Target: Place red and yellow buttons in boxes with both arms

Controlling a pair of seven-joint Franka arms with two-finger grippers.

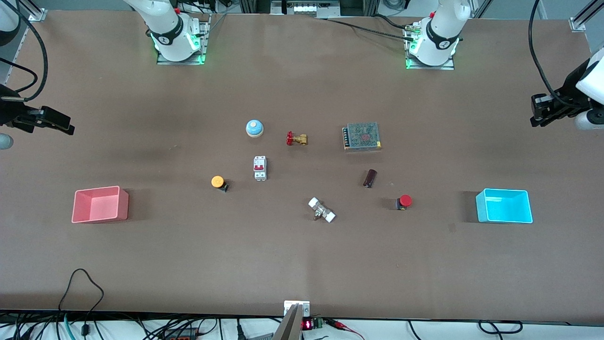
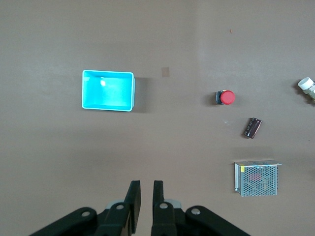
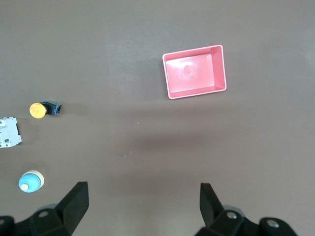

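Observation:
The red button (image 1: 404, 201) lies on its side on the table, between the cyan box (image 1: 505, 206) and the table's middle. The orange-yellow button (image 1: 218, 182) lies nearer the pink-red box (image 1: 100, 205). Both boxes are empty. My left gripper (image 1: 538, 112) hangs high over the left arm's end of the table; its own view shows it (image 2: 145, 183) shut and empty, above the cyan box (image 2: 108, 91) and red button (image 2: 226, 98). My right gripper (image 1: 65, 125) hangs over the right arm's end, wide open and empty (image 3: 143, 186), above the pink-red box (image 3: 194, 71) and yellow button (image 3: 37, 109).
Around the table's middle lie a blue dome bell (image 1: 254, 128), a brass valve with a red handwheel (image 1: 296, 139), a mesh-covered power supply (image 1: 362, 136), a white circuit breaker (image 1: 260, 167), a dark cylinder (image 1: 370, 178) and a white pipe fitting (image 1: 322, 210).

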